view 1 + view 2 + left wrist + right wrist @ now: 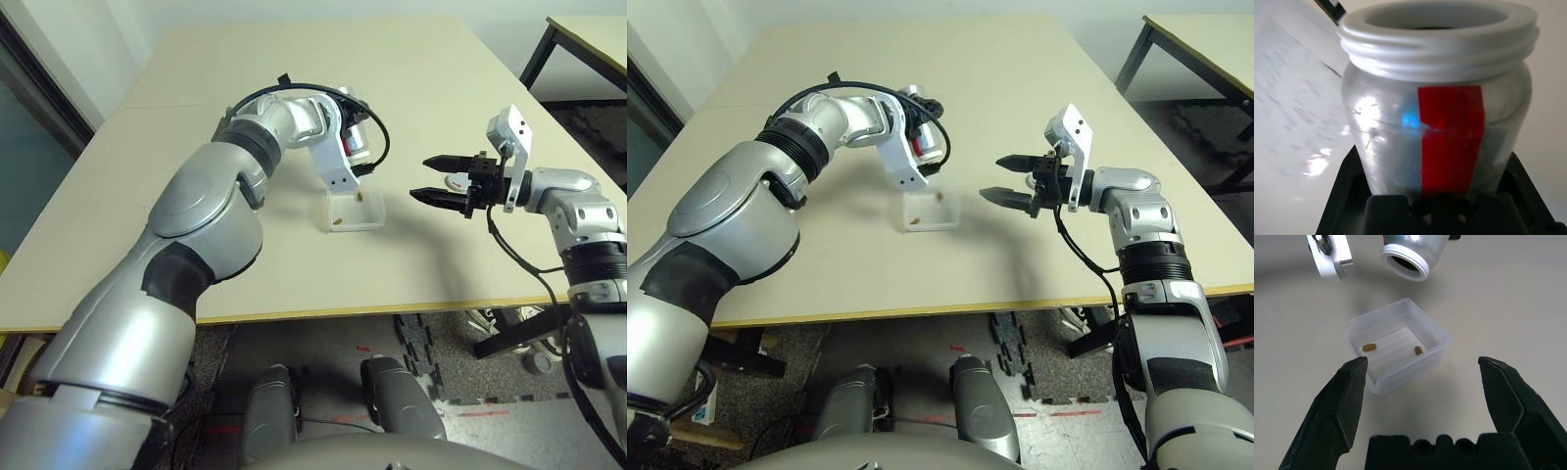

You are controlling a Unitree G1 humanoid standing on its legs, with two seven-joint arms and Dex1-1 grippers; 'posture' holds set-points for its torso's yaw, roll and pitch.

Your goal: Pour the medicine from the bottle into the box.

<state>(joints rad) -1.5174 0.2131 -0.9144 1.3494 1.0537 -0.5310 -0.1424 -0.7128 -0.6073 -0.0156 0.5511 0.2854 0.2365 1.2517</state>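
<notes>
My left gripper [1437,205] clamps the uncapped bottle [1409,253], tipped over the box [1400,345] at frame center. Two pills [1369,347] lie inside. My right gripper [438,178] hangs wide apart, right of the box.

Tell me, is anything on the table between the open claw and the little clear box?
No. In the right wrist view, only bare table lies between the open right claw and the box, which holds two pills.

Beige table [294,59], second table [598,34] beyond, speckled grey floor [490,392]
</notes>
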